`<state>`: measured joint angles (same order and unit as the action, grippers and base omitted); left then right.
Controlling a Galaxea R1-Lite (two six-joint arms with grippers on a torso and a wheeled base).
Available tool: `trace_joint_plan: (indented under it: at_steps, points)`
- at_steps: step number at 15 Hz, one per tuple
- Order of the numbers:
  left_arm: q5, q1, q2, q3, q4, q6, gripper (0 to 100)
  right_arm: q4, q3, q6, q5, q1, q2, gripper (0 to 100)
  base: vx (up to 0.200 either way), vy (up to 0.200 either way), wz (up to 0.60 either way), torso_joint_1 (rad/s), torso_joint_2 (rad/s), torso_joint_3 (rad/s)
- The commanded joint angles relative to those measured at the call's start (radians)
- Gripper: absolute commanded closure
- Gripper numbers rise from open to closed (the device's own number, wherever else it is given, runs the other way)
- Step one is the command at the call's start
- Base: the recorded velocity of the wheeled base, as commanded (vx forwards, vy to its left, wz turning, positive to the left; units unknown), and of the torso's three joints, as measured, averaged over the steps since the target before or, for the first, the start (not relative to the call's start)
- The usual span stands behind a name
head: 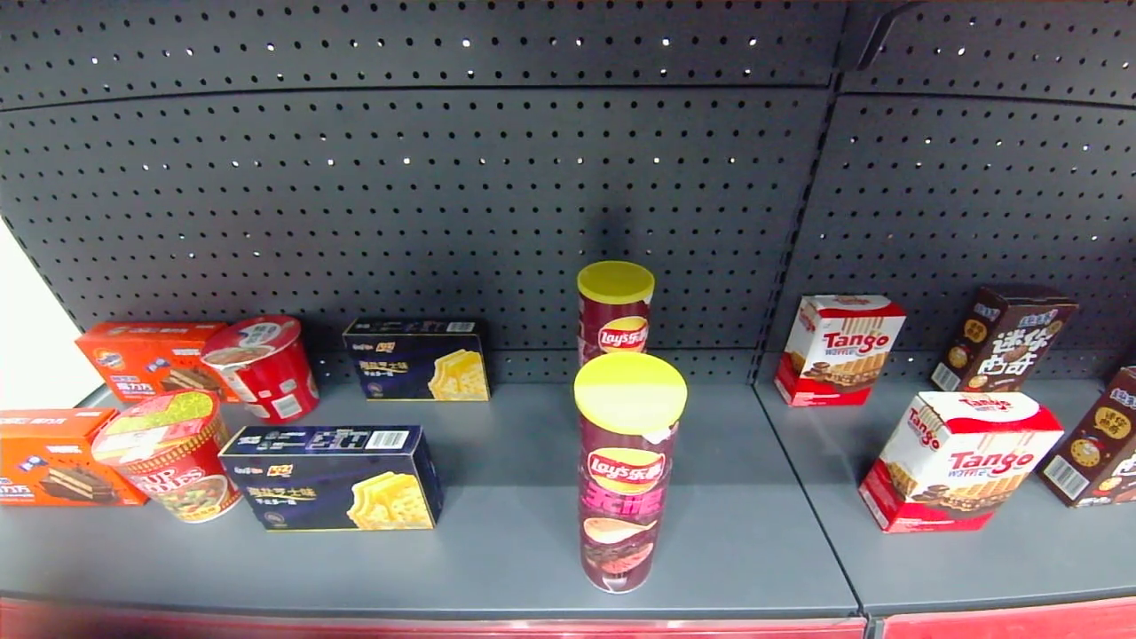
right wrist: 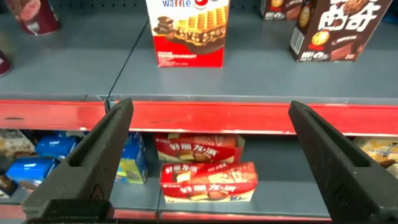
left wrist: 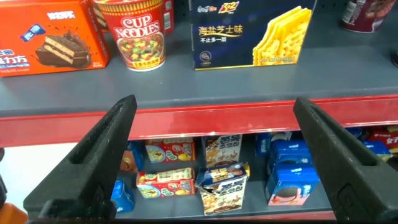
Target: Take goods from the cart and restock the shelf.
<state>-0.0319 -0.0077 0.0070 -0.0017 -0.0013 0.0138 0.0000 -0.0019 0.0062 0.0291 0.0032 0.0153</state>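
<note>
The left gripper [left wrist: 214,102] and right gripper [right wrist: 211,104] gape wide, holding nothing, facing the red shelf lip [left wrist: 249,115]. The likely step is fetching another good, so back off squarely to clear that lip.

Across mid-frame the shelf [head: 515,479] carries:
- two chip cans [head: 628,470]
- two wafer boxes [head: 963,461]
- two cracker boxes [head: 333,479]
- two noodle cups [head: 169,453]
- two orange boxes [head: 53,457]
- two brown boxes [head: 1003,337]

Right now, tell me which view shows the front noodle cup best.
Head view: the front noodle cup shows whole, lid to base. The left wrist view shows its label but cuts its top. The right wrist view faces the wafer box.
</note>
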Motion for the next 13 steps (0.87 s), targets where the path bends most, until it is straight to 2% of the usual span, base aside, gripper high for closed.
trace_joint_plan:
  at_steps: [1,13]
  points:
    - [0.001,0.0,0.001,0.0,0.0,0.0,0,0.0,0.0,0.0,0.0,-0.003,-0.015,0,0.0,0.0,0.0,0.0,0.0,0.0]
    - [0.0,0.002,-0.001,0.002,0.0,0.0,0,0.0,0.0,0.001,0.0,-0.003,-0.015,0,0.0,0.0,0.0,0.0,0.0,0.0]
